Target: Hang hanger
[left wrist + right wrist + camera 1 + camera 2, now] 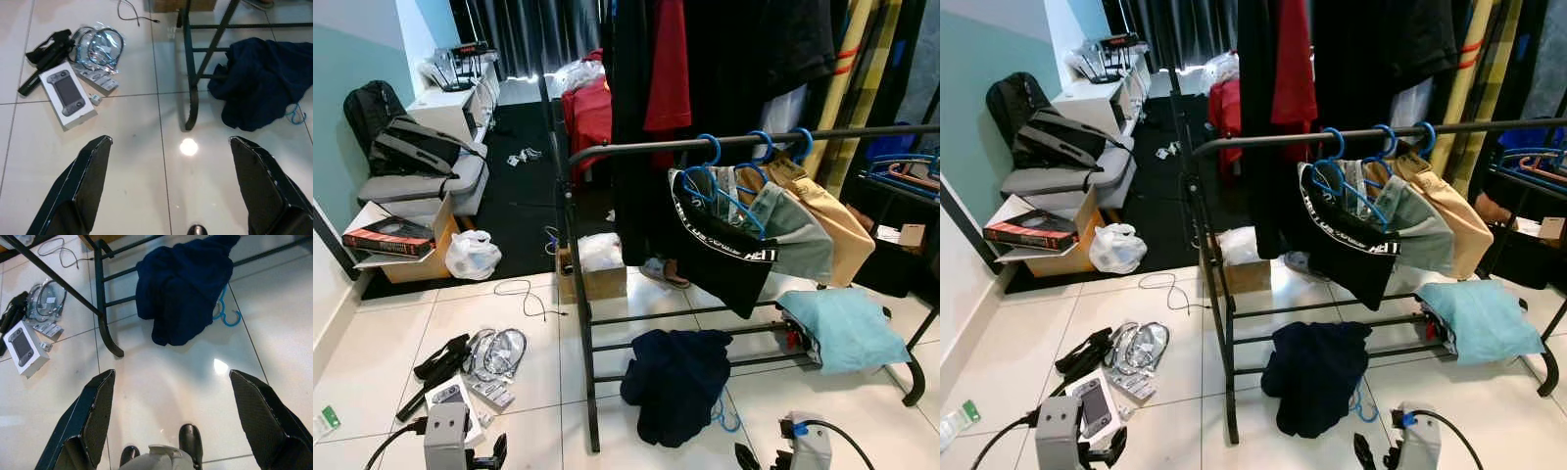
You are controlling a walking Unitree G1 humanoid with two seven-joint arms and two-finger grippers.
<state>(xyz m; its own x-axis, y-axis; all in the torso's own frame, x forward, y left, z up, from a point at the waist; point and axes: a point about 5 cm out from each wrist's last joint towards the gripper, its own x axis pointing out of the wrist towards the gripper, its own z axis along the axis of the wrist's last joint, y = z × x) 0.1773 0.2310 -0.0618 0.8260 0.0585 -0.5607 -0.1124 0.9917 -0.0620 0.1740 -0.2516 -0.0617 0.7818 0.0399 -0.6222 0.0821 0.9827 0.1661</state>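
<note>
While both grippers hang low over the white tiled floor point(372, 362) with nothing held, the task is judged to be at its first step: no hanger has been picked up. The left gripper point(168, 183) has its 2 black fingers spread wide over bare tile; the right gripper point(168, 413) is equally wide and empty.

The task's thing is taken to be the blue plastic hanger point(226, 313), lying on the floor half under the crumpled dark navy garment point(188, 281), ahead of the right fingers and beyond their tips, well apart from them. Only its hook and part of 1 arm are seen. It is judged that the garment is threaded on it.

Next move, as judged: the right gripper is to be brought forward and down onto the exposed blue loop, then closed, then lifted to the black metal rail point(862, 133) of the clothes rack.

Obstructions: the rack's curved black foot point(110, 340) stands just ahead of the right fingers, and 3 blue hangers point(709, 149) with clothes already occupy the rail. Ahead of the left fingers lie a white boxed handheld console point(68, 93) and bagged cables point(100, 44).
</note>
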